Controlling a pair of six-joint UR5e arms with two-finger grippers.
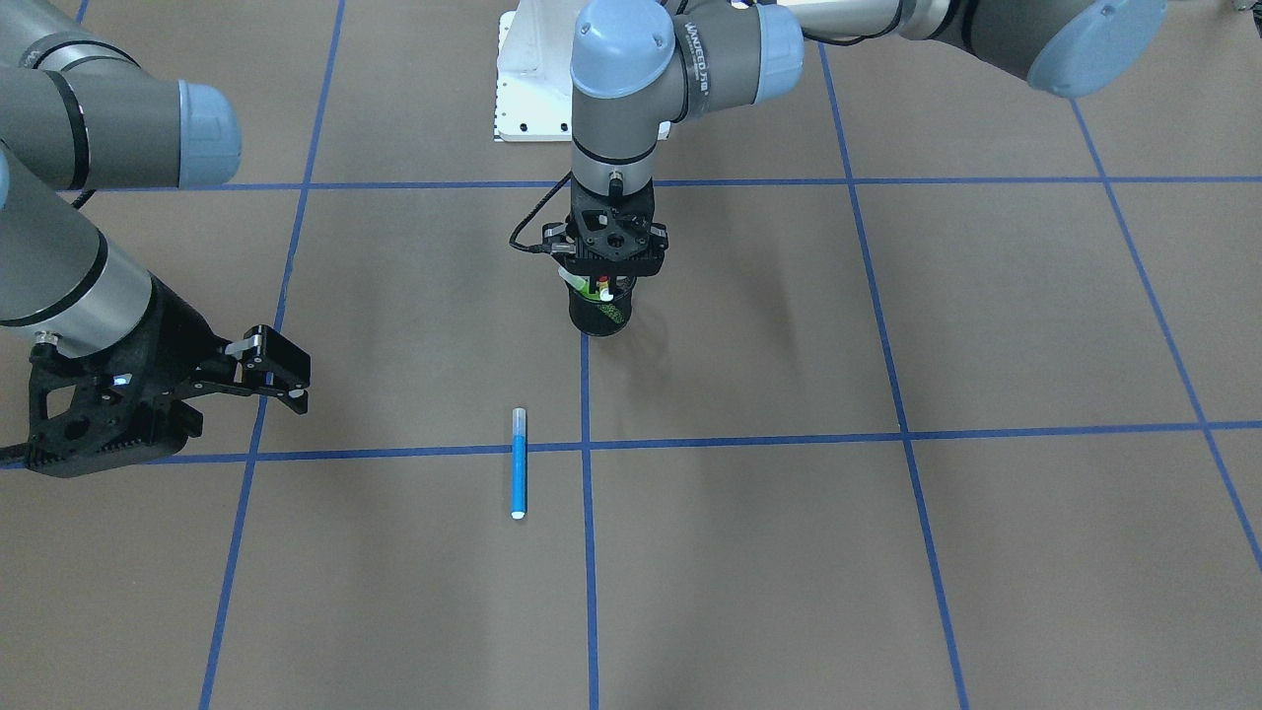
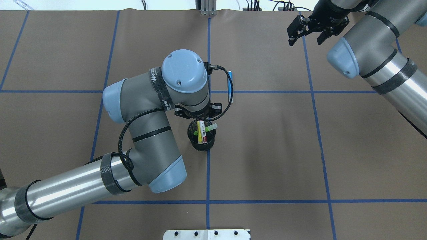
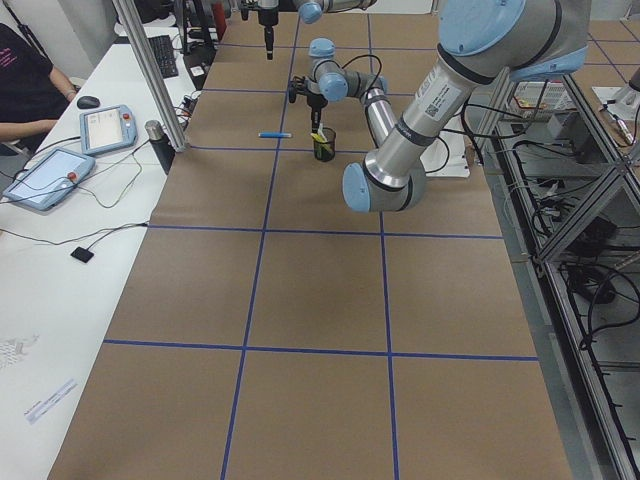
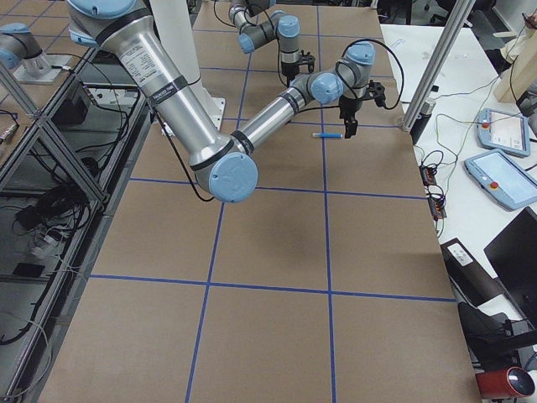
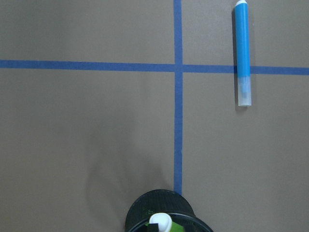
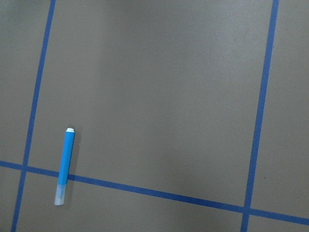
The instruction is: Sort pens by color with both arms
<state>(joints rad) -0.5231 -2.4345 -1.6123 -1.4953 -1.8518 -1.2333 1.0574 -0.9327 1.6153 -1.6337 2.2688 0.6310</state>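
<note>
Your left pincer (image 1: pixel 603 284) hangs directly over the mesh cup (image 1: pixel 601 318); you cannot tell its grip. Pens (image 2: pixel 202 130) stand inside the cup. The blue pen (image 1: pixel 519 461) lies on the surface (image 1: pixel 887 552) near the cup. Your right pincer (image 1: pixel 279 373) is well apart from the cup, fingers spread.

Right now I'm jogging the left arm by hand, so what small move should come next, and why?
Probably ease the left claw straight up, though you cannot tell whether it grips a pen: it hangs right over the mesh cup, which holds the green pen and others, while the blue pen already lies out.
</note>
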